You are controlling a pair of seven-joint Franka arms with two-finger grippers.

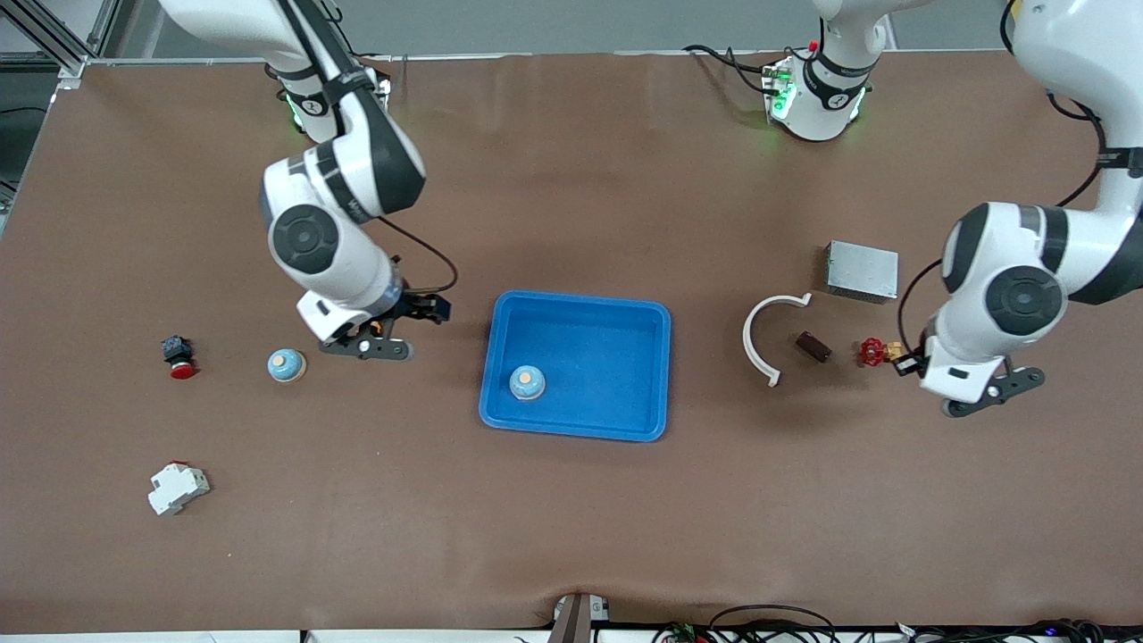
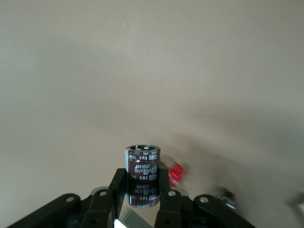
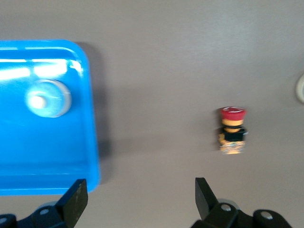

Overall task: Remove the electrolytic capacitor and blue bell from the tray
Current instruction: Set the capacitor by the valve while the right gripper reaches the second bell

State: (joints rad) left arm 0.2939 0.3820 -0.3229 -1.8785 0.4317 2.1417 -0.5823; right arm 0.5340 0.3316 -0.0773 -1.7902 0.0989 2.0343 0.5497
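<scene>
My left gripper (image 1: 909, 363) (image 2: 142, 175) is shut on a dark brown capacitor (image 2: 142, 164), held on its side between the fingers over the table near the left arm's end. In the front view the hand hides it. Another dark brown cylinder (image 1: 813, 346) lies on the table beside the red valve. A blue-and-white bell (image 1: 527, 382) (image 3: 47, 99) sits in the blue tray (image 1: 625, 321) (image 3: 28, 161). A second bell (image 1: 287, 364) stands on the table toward the right arm's end. My right gripper (image 1: 427, 309) (image 3: 141, 183) is open and empty, over the table beside the tray.
A red valve (image 1: 872, 352) (image 2: 176, 173), a white curved piece (image 1: 759, 344) and a grey metal box (image 1: 862, 271) lie near my left gripper. A red push button (image 1: 181, 357) (image 3: 232, 130) and a white breaker (image 1: 178, 488) lie toward the right arm's end.
</scene>
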